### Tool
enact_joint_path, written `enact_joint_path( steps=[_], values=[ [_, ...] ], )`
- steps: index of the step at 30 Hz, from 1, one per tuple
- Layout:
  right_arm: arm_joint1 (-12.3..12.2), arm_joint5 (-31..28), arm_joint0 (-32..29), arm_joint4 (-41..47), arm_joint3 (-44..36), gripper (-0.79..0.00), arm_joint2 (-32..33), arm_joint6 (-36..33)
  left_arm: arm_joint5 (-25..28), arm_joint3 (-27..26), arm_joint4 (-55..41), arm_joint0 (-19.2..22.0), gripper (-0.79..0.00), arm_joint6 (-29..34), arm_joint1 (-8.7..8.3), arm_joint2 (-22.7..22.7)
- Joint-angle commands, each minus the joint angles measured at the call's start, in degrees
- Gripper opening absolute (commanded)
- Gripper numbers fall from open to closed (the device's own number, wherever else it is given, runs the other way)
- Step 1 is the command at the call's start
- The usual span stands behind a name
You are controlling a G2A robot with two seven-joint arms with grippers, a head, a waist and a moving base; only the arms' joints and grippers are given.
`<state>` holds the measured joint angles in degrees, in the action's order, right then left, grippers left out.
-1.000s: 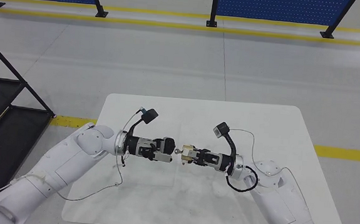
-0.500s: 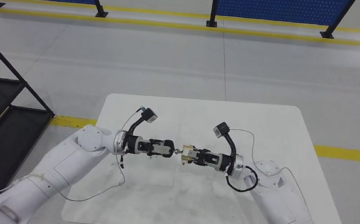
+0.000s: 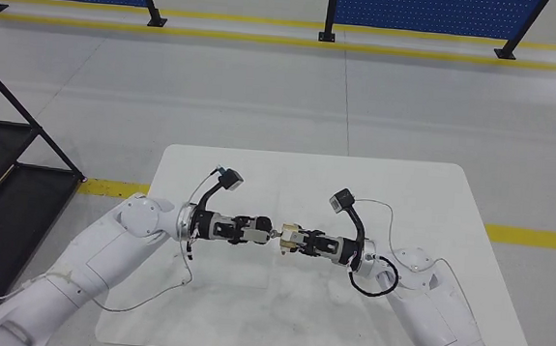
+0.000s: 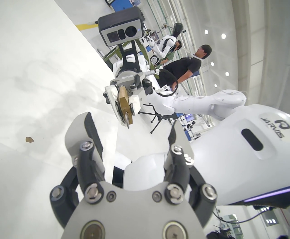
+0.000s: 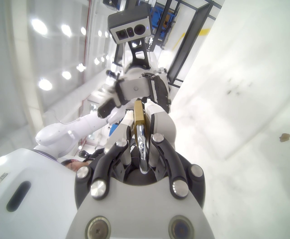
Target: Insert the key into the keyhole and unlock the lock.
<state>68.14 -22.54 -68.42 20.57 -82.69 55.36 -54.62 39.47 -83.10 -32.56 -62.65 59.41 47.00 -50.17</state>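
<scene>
The left gripper (image 4: pixel 131 123) is spread wide, with nothing held between its black pads. Just beyond its tips, at three o'clock from it in the top view, a small silvery metal key (image 4: pixel 127 121) sticks out of the near end of a brass padlock with a chrome shackle (image 5: pixel 138 111). The right gripper (image 5: pixel 138 121) is clamped on that padlock's body, and the shackle points back toward its wrist. The two grippers face each other above the white rectangular table (image 3: pixel 403 191), slightly toward nine o'clock of its centre. A small brown speck (image 4: pixel 29 139) lies on the tabletop.
</scene>
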Motion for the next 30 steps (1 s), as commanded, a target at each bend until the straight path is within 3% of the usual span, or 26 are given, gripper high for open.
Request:
enact_joint_path(
  steps=[1, 17, 23, 30],
  values=[
    [0.0, 0.0, 0.0, 0.0, 0.0, -0.785, 0.0, 0.0, 0.0, -0.5, 1.2, -0.7, -0.483, -1.0, -0.03, -0.5],
    [0.0, 0.0, 0.0, 0.0, 0.0, -0.785, 0.0, 0.0, -4.6, -8.0, 7.3, -7.2, -0.588, -5.4, -1.35, -7.0],
    [0.0, 0.0, 0.0, 0.0, 0.0, -0.785, 0.0, 0.0, -7.0, -9.8, 9.5, -8.5, -0.671, -5.9, -1.55, -8.6],
    [0.0, 0.0, 0.0, 0.0, 0.0, -0.785, 0.0, 0.0, -8.5, -10.6, 10.2, -9.0, -0.693, -5.9, -1.36, -9.2]
  ],
)
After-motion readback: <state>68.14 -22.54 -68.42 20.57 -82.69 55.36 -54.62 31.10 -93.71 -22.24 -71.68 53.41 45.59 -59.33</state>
